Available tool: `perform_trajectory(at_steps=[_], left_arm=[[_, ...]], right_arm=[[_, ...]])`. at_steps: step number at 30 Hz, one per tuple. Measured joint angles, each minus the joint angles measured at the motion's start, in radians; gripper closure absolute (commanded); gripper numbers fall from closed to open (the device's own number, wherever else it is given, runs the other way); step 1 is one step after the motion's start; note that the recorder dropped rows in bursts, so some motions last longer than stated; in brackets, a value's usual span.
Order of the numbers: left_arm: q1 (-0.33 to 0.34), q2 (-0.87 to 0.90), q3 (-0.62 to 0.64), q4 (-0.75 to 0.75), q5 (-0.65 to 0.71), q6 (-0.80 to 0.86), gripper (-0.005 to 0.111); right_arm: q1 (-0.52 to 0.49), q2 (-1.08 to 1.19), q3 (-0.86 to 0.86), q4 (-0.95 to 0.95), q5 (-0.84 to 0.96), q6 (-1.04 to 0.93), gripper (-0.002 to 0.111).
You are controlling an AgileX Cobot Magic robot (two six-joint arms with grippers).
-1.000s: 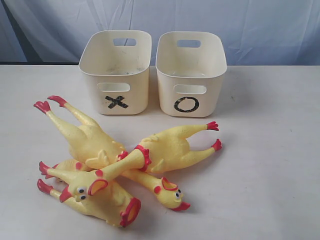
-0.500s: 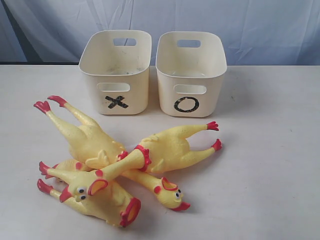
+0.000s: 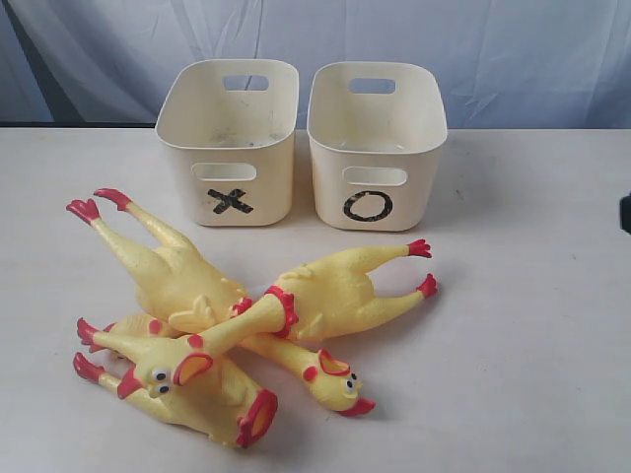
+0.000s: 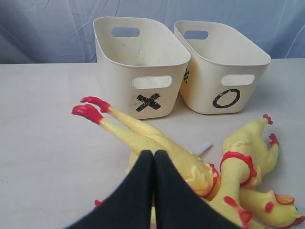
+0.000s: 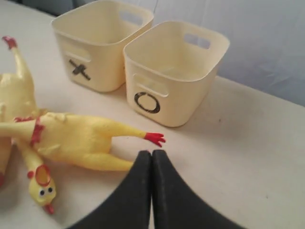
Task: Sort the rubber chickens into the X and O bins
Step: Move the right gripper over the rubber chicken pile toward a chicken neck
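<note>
Cream plastic: X bin (image 3: 266,187) left, O bin (image 3: 414,187) right, side by side at the far middle of the pale table (image 3: 532,325).

Yellow rubber chickens (image 3: 168,271): heaped crosswise on the near left, apart from both bins. One has red feet pointing right, another far left.

Left gripper (image 4: 153,155): black fingers clenched tip to tip, grasping nothing, held back from the heap.

Right gripper (image 5: 151,152): likewise clenched and empty, well to the right of the chickens.
</note>
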Motion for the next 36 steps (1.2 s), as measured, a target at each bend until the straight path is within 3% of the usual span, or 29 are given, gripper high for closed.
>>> perform_trajectory(at_steps=[6, 19, 29, 32, 36], left_arm=[[0.0, 0.0, 0.0, 0.0, 0.0, 0.0, 0.106], [0.0, 0.0, 0.0, 0.0, 0.0, 0.0, 0.106], [0.0, 0.0, 0.0, 0.0, 0.0, 0.0, 0.106], [0.0, 0.0, 0.0, 0.0, 0.0, 0.0, 0.106], [0.0, 0.0, 0.0, 0.0, 0.0, 0.0, 0.106]], right_arm=[[0.122, 0.201, -0.111, -0.036, 0.052, -0.033, 0.109], [0.426, 0.554, -0.273, -0.299, 0.052, -0.041, 0.109], [0.617, 0.753, -0.315, -0.37, -0.035, -0.194, 0.108], [0.66, 0.791, -0.316, -0.372, -0.077, -0.258, 0.097], [0.707, 0.841, -0.316, -0.374, -0.145, -0.296, 0.065]])
